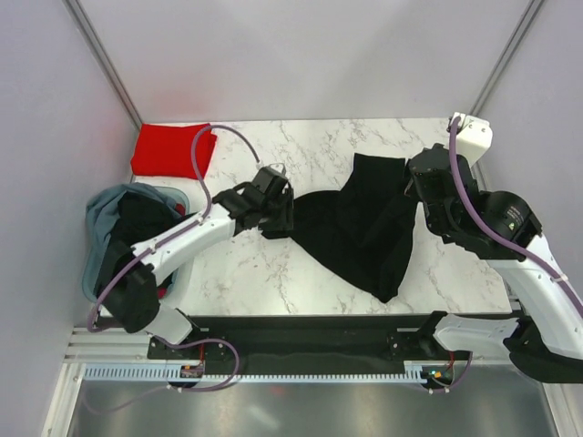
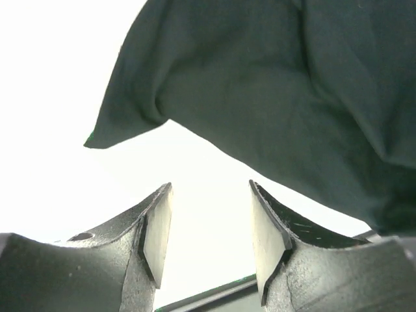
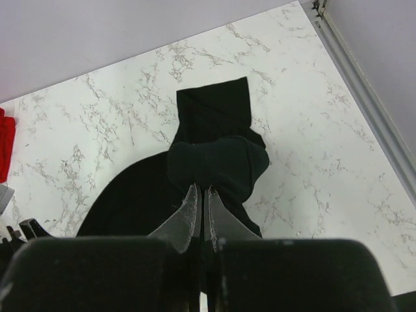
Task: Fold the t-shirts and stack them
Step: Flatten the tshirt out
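Note:
A large black t-shirt [image 1: 360,228] lies crumpled across the middle and right of the marble table. My right gripper [image 3: 201,188] is shut on a bunched fold of this black shirt [image 3: 218,162] at its far right edge and lifts it high above the table. My left gripper [image 2: 211,195] is open and empty, low over the table, just short of the shirt's left corner [image 2: 104,133]. In the top view the left gripper [image 1: 278,217] sits at the shirt's left edge. A folded red t-shirt [image 1: 170,149] lies at the far left corner.
A grey-blue fabric tub [image 1: 109,228] at the left edge holds dark and red cloth. A white part of my right arm shows at the far right corner. Grey walls and metal rails border the table. The black rail [image 1: 301,332] runs along the near edge.

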Tool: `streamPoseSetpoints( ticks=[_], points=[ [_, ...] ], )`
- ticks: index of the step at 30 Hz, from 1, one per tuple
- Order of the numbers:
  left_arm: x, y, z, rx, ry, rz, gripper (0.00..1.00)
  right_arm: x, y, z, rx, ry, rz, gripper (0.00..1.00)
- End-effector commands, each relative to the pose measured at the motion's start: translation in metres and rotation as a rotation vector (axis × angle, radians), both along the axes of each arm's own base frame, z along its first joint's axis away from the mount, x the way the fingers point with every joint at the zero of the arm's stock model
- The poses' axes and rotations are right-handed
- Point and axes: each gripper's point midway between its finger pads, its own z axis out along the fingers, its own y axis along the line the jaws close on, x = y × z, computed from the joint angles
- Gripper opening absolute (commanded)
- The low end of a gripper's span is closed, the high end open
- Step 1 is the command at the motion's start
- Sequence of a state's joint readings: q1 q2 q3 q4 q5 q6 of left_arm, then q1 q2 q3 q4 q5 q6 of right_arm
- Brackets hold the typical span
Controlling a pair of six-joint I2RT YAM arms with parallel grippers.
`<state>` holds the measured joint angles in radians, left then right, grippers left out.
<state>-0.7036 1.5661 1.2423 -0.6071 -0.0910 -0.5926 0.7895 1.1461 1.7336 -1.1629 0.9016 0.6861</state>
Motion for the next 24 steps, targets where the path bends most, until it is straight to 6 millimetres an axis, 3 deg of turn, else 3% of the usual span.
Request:
streamPoseSetpoints(
  ticks=[1, 20, 21, 24],
  points=[
    [-0.005, -0.005, -0.033, -0.062, 0.023, 0.091, 0.57, 0.004, 0.008, 0.004, 0.051, -0.028, 0.021, 0.00],
    [0.018, -0.052, -0.100, -0.155, 0.096, 0.078, 0.60, -0.009, 0.016, -0.025, 0.085, 0.014, 0.109, 0.00],
    [0.019, -0.052, -0.104, -0.152, 0.104, 0.089, 0.59, -0.009, 0.015, -0.026, 0.081, 0.016, 0.110, 0.00],
    [0.025, -0.061, -0.109, -0.163, 0.127, 0.080, 0.38, -0.009, 0.016, -0.028, 0.083, 0.019, 0.112, 0.00]
  ],
)
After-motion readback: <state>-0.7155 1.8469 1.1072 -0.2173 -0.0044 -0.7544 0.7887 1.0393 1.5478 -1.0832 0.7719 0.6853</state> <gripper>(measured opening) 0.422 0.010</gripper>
